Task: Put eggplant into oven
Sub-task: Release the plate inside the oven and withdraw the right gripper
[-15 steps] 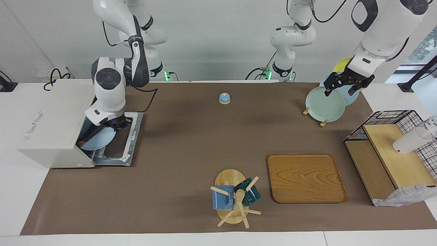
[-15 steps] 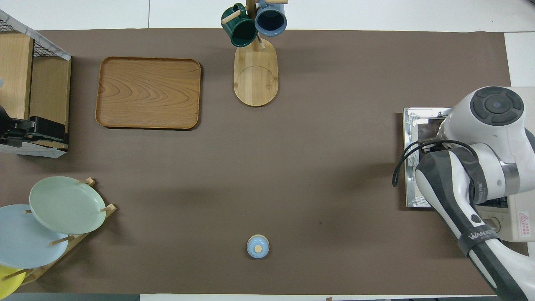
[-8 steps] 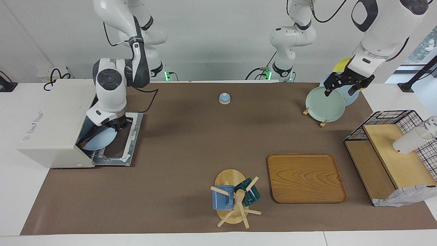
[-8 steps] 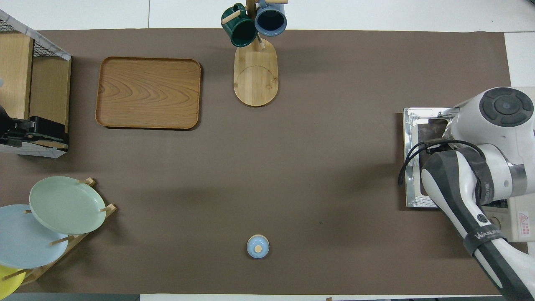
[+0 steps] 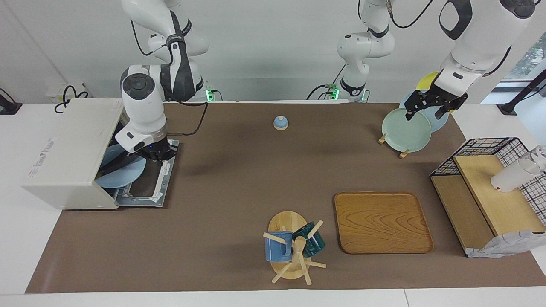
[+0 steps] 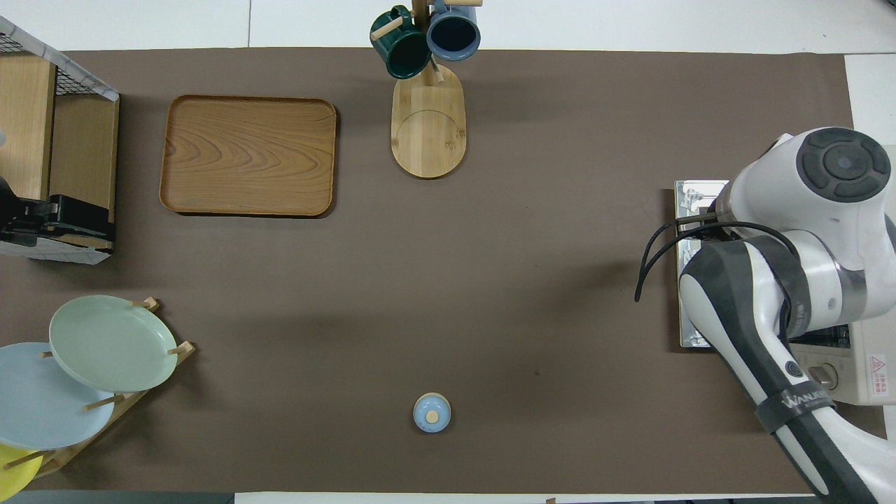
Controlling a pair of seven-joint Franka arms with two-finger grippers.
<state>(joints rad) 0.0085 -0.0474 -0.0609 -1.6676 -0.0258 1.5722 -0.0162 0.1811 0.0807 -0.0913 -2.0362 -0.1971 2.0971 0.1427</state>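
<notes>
Facing view shows the right gripper (image 5: 150, 154) with its fingertips pressed together, low over the dropped door (image 5: 165, 177) of the oven (image 5: 64, 149). It is at the rim of a light blue plate (image 5: 126, 178). Whether it pinches that rim, merely touches it or is already clear of it cannot be told. The eggplant (image 5: 116, 167) lies as a dark slim streak across this plate, one end close to the fingertips, the other reaching into the oven's mouth. The plate itself rests half inside the cavity, half over the door. In the overhead view the right arm hides all of this.

The step in hand looks like drawing the right gripper up and away from the plate. The next move probably calls for leaving the plate where it is and drawing the gripper out to the door's outer edge.

The left gripper (image 5: 431, 103) waits with jaws spread above the plate rack (image 5: 390, 140) at its own end of the table.
</notes>
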